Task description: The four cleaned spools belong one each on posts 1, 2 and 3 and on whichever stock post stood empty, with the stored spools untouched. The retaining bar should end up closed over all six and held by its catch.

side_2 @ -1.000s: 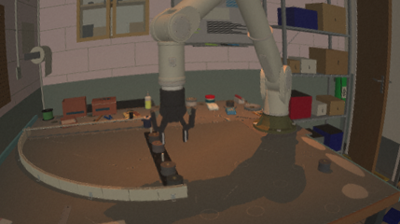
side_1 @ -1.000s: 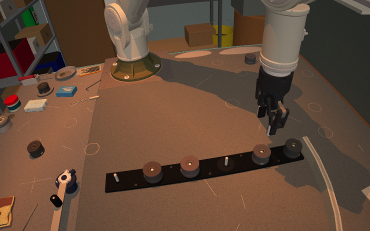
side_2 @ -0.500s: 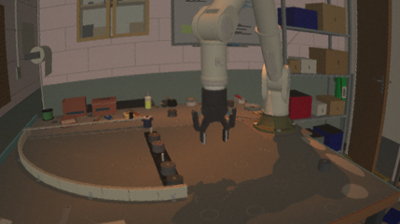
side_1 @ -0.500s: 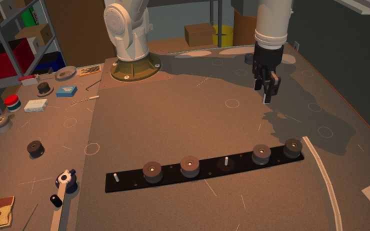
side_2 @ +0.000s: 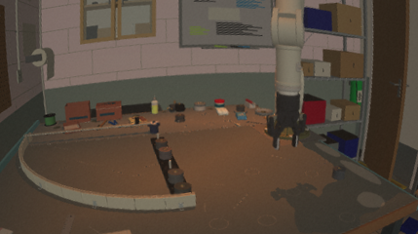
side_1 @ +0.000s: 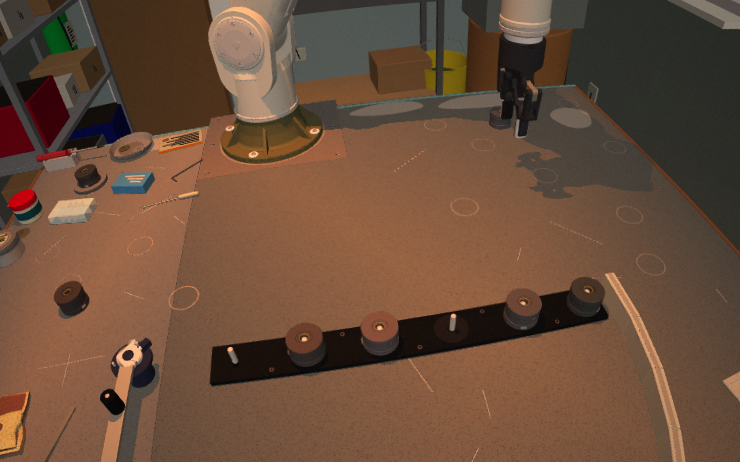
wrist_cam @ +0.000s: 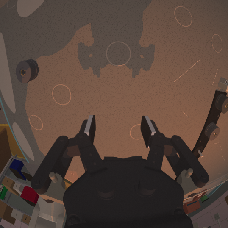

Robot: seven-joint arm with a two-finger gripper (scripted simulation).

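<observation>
A loose grey spool (side_1: 499, 118) (side_2: 338, 172) (wrist_cam: 27, 71) lies on the table near the far edge, just beside and below my gripper (side_1: 519, 112) (side_2: 285, 139) (wrist_cam: 118, 127), which hangs above the table, open and empty. The black post rail (side_1: 409, 338) (side_2: 170, 168) carries spools on four posts (side_1: 305, 342) (side_1: 379, 331) (side_1: 522, 307) (side_1: 586, 295). The left end post (side_1: 232, 354) and a middle post (side_1: 452, 322) stand bare. Another loose spool (side_1: 71, 297) sits on the left bench. The retaining bar (side_1: 121, 398) is swung away from the rail at its pivot (side_1: 132, 355).
The robot base (side_1: 270, 128) stands at the back. A curved pale fence (side_1: 651, 365) (side_2: 98, 197) runs past the rail's right end. Tools, boxes, another dark spool (side_1: 87, 176) and a red cap (side_1: 24, 205) crowd the left bench.
</observation>
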